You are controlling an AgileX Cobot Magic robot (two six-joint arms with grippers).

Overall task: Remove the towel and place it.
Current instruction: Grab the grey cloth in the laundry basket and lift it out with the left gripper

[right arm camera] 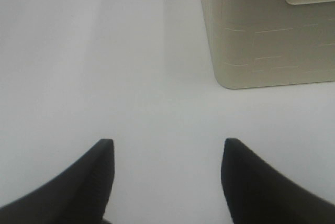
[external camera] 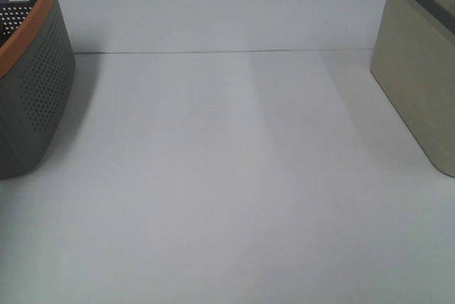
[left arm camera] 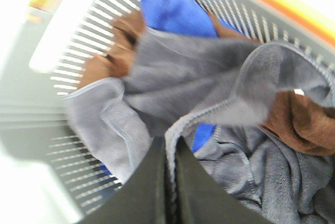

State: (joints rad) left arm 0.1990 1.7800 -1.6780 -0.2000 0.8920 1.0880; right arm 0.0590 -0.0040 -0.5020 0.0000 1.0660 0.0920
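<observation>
Pinched narrow in the left gripper (left arm camera: pixel 168 150): the stitched hem of the towel (left arm camera: pixel 199 72), grey here, heaped inside the basket (left arm camera: pixel 31 124) over a blue cloth (left arm camera: pixel 172 9) and a brown cloth (left arm camera: pixel 303 122). Seems soft, light, floppy; likely to drape and snag neighbours, so best taken at the hem. Far across the table (right arm camera: pixel 131 77) from the basket, right gripper (right arm camera: pixel 167 145) spread wide, empty, beside a beige bin (right arm camera: pixel 261 41).

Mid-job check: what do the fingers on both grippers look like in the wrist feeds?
The left gripper shows two plain matte black fingers, narrowing to the tips. The right gripper has the same black fingers, curved and tapering. No cables or markings show; the arms themselves are out of view.
</observation>
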